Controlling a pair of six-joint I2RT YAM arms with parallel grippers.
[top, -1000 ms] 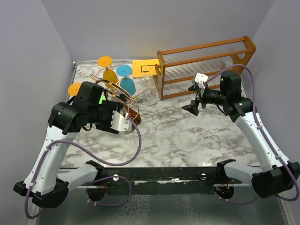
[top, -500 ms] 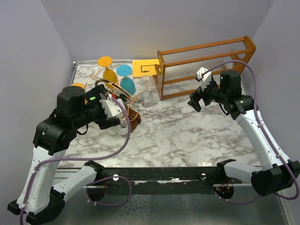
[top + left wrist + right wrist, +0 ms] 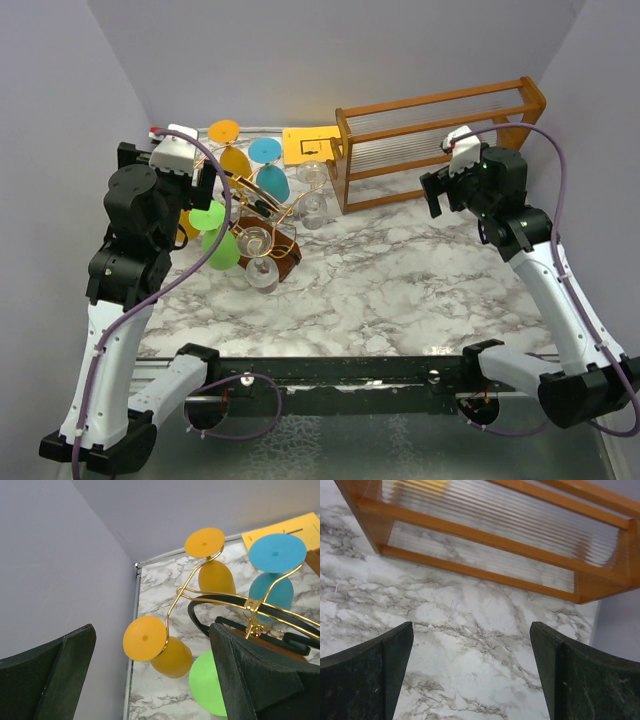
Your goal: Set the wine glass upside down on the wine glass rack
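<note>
The wine glass rack (image 3: 262, 205) is a stand of curly gold wire with a black curved piece (image 3: 226, 601) on a dark brown base (image 3: 285, 258). Several glasses hang upside down on it: orange ones (image 3: 160, 647), a blue one (image 3: 274, 560), a green one (image 3: 216, 238) and clear ones (image 3: 262, 271). My left gripper (image 3: 207, 190) is open and empty, raised at the rack's left side; in its wrist view (image 3: 150, 680) the orange and green glasses lie between and below the fingers. My right gripper (image 3: 436, 195) is open and empty over the marble (image 3: 472, 675).
A large orange-brown wooden frame with clear rods (image 3: 440, 140) stands at the back right, just beyond the right gripper (image 3: 485, 535). A yellow card (image 3: 305, 145) lies at the back. Grey walls close in on the left, back and right.
My left arm has lifted up and back to the left, away from the rack's front, uncovering the green and clear glasses. My right arm has drawn back and up towards the wooden frame.
</note>
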